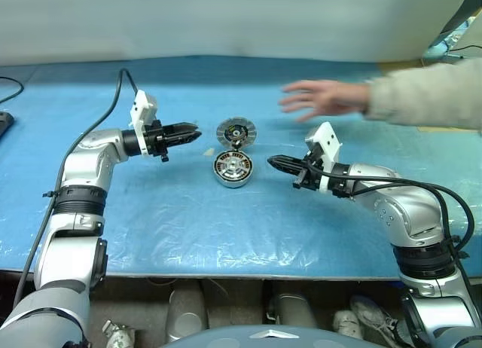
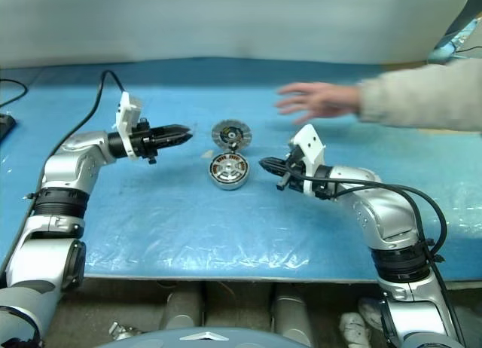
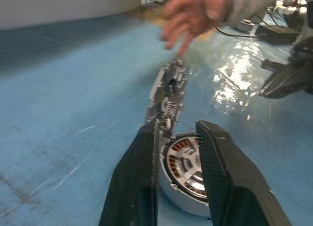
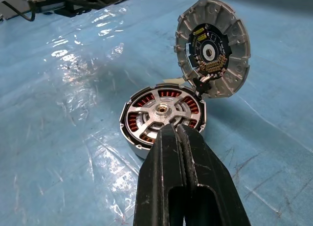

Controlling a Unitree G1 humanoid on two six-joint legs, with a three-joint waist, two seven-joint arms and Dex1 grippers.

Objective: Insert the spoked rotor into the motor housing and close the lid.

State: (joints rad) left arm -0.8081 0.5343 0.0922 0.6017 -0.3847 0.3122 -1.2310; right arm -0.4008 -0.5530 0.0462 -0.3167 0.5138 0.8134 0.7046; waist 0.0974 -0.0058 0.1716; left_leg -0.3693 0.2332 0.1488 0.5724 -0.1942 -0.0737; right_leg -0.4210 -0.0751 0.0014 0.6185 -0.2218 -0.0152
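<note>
Closest to us, our right gripper (image 4: 178, 130) hangs pinched shut and empty just short of the motor housing (image 1: 232, 169), which sits mid-table on the blue cover (image 1: 173, 227). Its spoked rotor (image 4: 161, 111) already appears seated over the copper windings, so insertion looks done. What remains is the lid (image 1: 236, 132), propped upright against the housing's far edge, circuit face toward us, not yet lowered. Our left gripper (image 1: 188, 135) hovers beside it, fingers slightly parted and holding nothing. A person's hand (image 1: 324, 99) reaches over the table beyond.
</note>
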